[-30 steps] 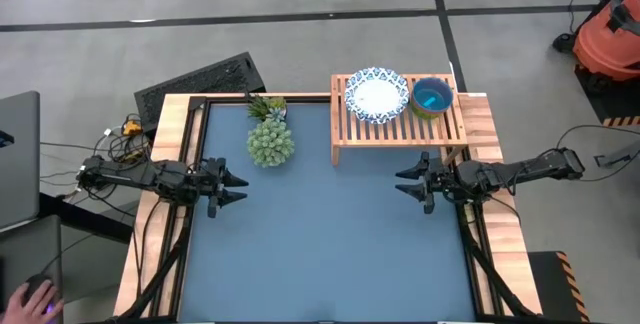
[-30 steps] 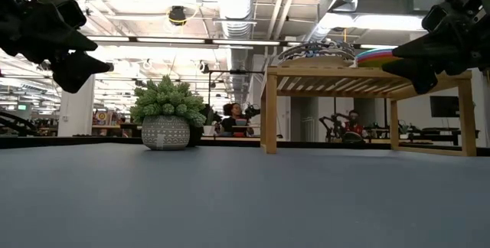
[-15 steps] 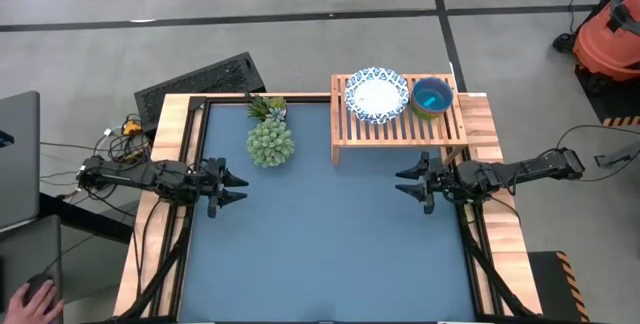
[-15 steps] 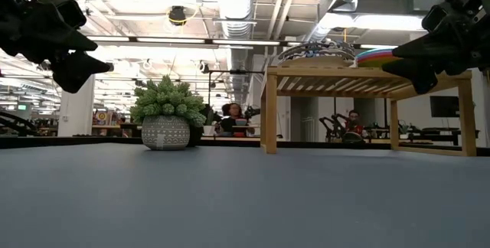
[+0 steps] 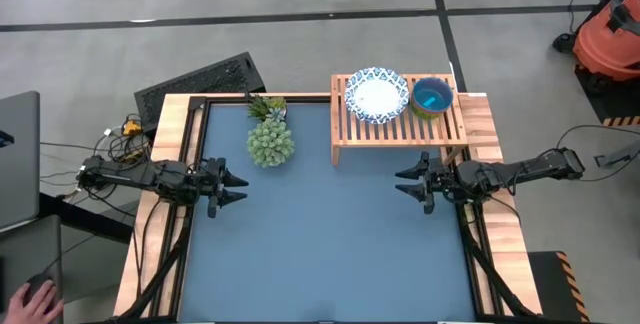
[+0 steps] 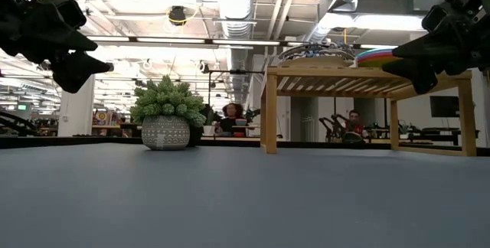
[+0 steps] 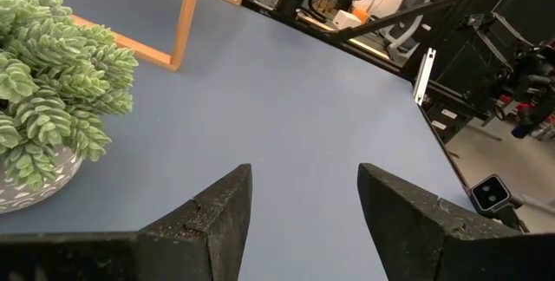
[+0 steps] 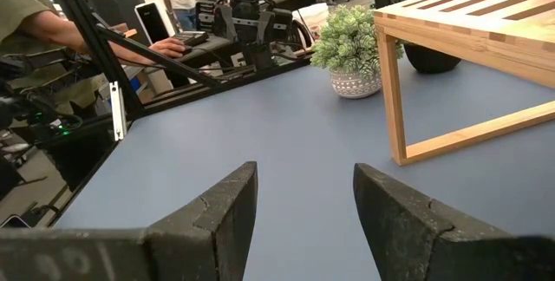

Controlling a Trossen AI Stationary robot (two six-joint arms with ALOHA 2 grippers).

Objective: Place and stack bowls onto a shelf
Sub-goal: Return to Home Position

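The light-wood shelf (image 5: 398, 114) stands on its legs at the table's far right. On its slats rest a white bowl with a blue patterned rim (image 5: 377, 94) and, to its right, a stack of small bowls with the teal one on top (image 5: 432, 96); the low view shows the stack's coloured rims (image 6: 375, 56). My left gripper (image 5: 238, 185) waits open at the table's left edge, above the table. My right gripper (image 5: 403, 182) waits open at the right edge, near side of the shelf. Both wrist views show open fingers (image 7: 303, 194) (image 8: 303, 190) over bare blue tabletop.
A spiky green plant in a patterned pot (image 5: 270, 142) stands far left of centre, with a second small plant (image 5: 266, 107) behind it. The blue tabletop (image 5: 320, 244) spreads between the arms. A person's hand (image 5: 30, 299) rests off the table's near left.
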